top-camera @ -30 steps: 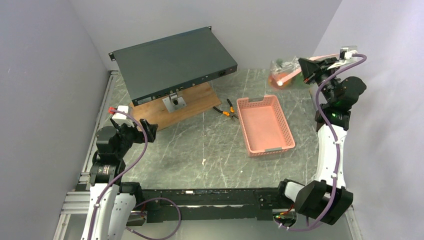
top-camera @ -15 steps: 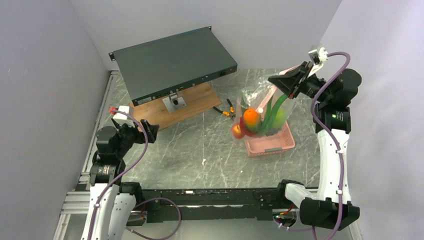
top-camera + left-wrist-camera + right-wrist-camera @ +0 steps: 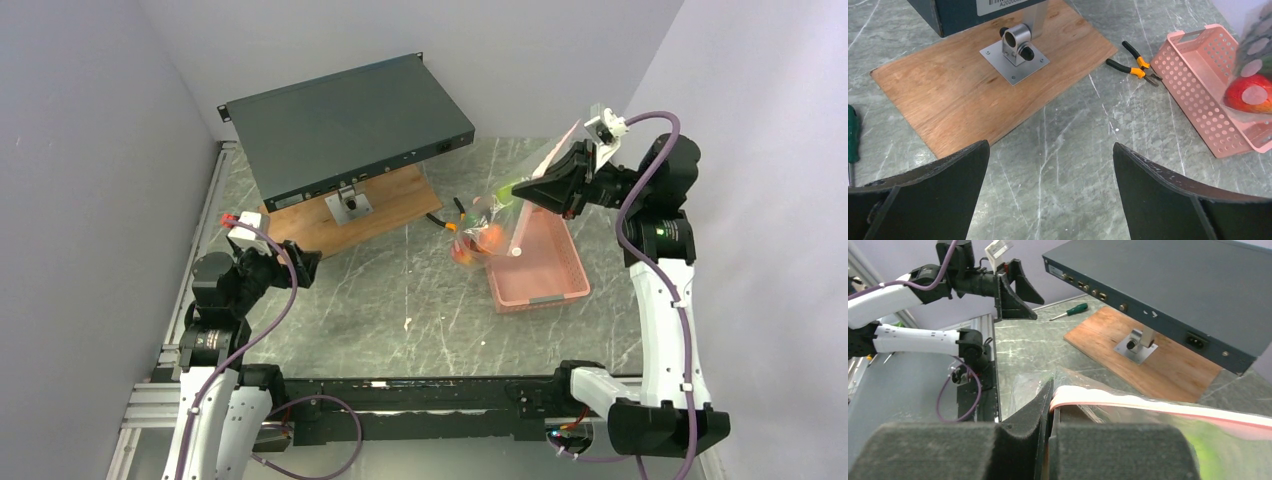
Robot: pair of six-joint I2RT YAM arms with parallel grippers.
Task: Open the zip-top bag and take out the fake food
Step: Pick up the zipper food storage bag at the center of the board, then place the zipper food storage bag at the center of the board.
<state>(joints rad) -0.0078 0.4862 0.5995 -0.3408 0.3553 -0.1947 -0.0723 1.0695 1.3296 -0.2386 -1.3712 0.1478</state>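
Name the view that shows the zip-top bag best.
Top external: the whole zip-top bag hangs from the right gripper. Right wrist shows its pinched pink top strip and only part of the clear bag; left wrist shows only a dotted corner with red fake food.

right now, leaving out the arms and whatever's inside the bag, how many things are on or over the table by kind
hand tools: 2, the orange-handled black pliers and the green-handled screwdriver
containers: 2, the pink slotted plastic basket and the clear dotted zip-top bag
equipment: 2, the dark flat metal box and the wooden board under it
total: 6
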